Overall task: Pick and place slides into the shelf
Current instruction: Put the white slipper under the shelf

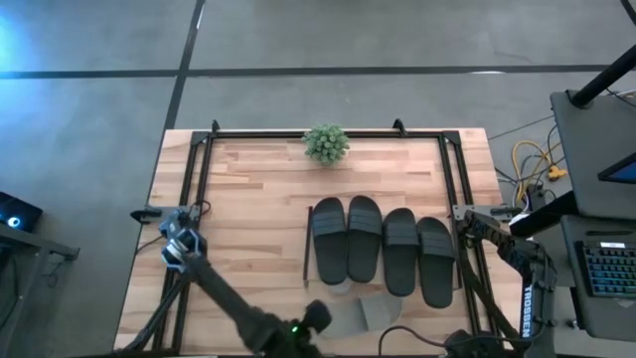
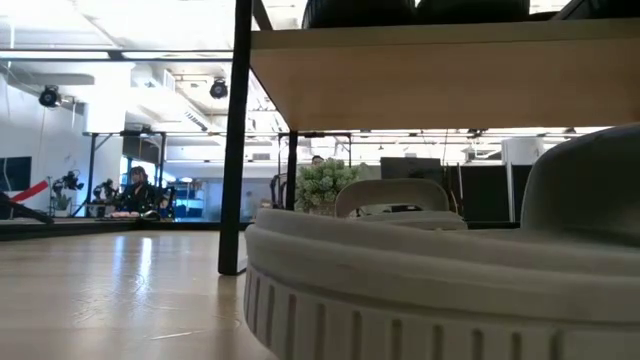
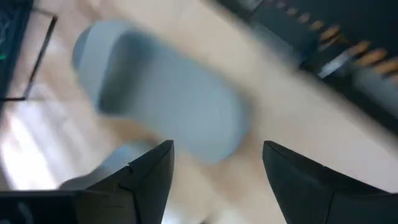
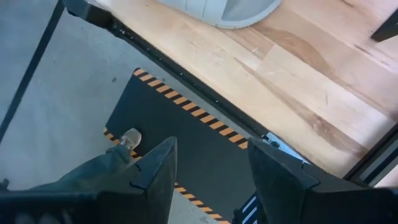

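On the high view, the left gripper [image 1: 316,316] hangs at about six o'clock of the table [image 1: 248,209], its fingers apart and empty, over two light grey slides [image 1: 363,314] lying near the front edge. Its wrist view shows one grey slide [image 3: 165,96] just ahead of the spread fingers (blurred, so the strap edge is hard to place). The four black slides [image 1: 383,249] sit side by side on the shelf [image 1: 310,244], right of centre, toward four o'clock. A small plant [image 1: 326,143] stands at twelve o'clock. The right gripper [image 1: 475,221] waits at five o'clock by the table edge, fingers apart, holding nothing.

The grey slides look like light, springy rubber, stiff in the sole and yielding at the strap. The wide strap, or the sole's rim beside it, seems the surest hold; the smooth footbed may slip.

Readable writing: "TROSSEN" [image 1: 527,310] on the right arm.
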{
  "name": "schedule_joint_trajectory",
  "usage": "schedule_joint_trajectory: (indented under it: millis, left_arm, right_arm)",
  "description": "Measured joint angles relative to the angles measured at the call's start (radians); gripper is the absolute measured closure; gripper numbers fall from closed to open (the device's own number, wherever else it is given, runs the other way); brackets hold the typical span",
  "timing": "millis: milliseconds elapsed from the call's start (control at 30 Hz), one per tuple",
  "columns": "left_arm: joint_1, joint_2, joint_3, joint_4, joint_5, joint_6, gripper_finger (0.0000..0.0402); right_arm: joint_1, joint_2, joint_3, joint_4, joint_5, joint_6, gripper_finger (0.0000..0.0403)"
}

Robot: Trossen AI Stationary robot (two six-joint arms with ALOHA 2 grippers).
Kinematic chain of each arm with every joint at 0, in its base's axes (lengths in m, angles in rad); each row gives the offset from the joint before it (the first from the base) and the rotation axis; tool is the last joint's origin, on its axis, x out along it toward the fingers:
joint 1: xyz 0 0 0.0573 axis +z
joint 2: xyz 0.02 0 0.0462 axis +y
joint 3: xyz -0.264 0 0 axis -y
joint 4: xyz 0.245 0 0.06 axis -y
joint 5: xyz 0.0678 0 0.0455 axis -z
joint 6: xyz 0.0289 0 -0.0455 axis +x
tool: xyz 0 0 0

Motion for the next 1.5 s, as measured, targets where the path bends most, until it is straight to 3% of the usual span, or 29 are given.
schedule_joint_trajectory:
  millis: [167, 367, 433, 933, 1300, 1500]
  left_arm:
    - [-0.028, 0.037, -0.010, 0.001, 0.031, -0.112, 0.0217]
    - [-0.018, 0.045, -0.032, 0.021, 0.024, -0.129, 0.0364]
    - [-0.015, 0.045, -0.049, 0.024, 0.025, -0.131, 0.0391]
    - [0.023, 0.047, -0.212, 0.267, 0.042, -0.128, 0.0401]
    - [0.093, 0.047, -0.226, 0.513, 0.045, -0.094, 0.0401]
    - [0.117, 0.047, -0.226, 0.531, 0.058, -0.101, 0.0402]
  right_arm:
    - [0.000, 0.000, -0.025, 0.001, 0.000, -0.009, 0.0216]
    - [0.000, 0.000, -0.032, 0.013, 0.000, -0.007, 0.0216]
    - [0.000, 0.000, -0.032, 0.025, 0.000, -0.007, 0.0216]
    - [0.000, 0.000, -0.032, 0.040, -0.003, -0.007, 0.0216]
    - [0.000, 0.000, -0.034, 0.040, -0.001, 0.002, 0.0215]
    - [0.000, 0.000, -0.035, 0.052, -0.001, 0.002, 0.0215]
